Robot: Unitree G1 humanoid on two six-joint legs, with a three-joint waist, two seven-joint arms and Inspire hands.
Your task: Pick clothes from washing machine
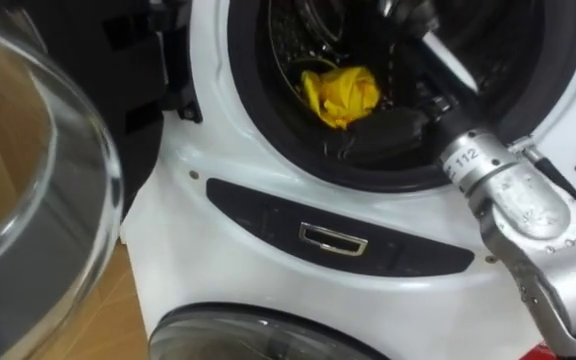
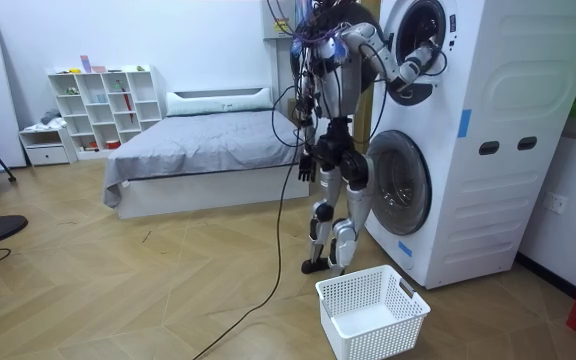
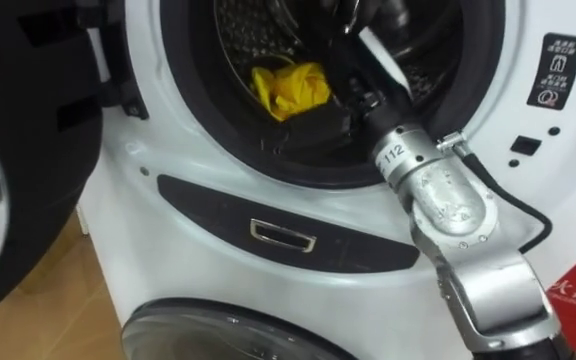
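We stand close before the washer [image 2: 468,150], and our right arm reaches through the upper opening into the drum [image 1: 298,40]. The right hand [image 1: 388,130] shows as a dark shape in the drum mouth, reaching in past the front lip. We cannot tell whether it is spread or closed.

The yellow cloth [image 1: 340,93] lies inside the drum, low and toward its front, just left of the right hand. Whether the two touch we cannot tell. The cloth is crumpled into a lump about as wide as it is tall, so we see no clear long axis. One folded corner of it points down toward the lip.

The glass door [image 1: 28,180] is swung open on our left. In the room view the left hand [image 2: 306,166] hangs by our hip, too small for us to read its state. A white basket [image 2: 373,310] sits on the floor near our feet.
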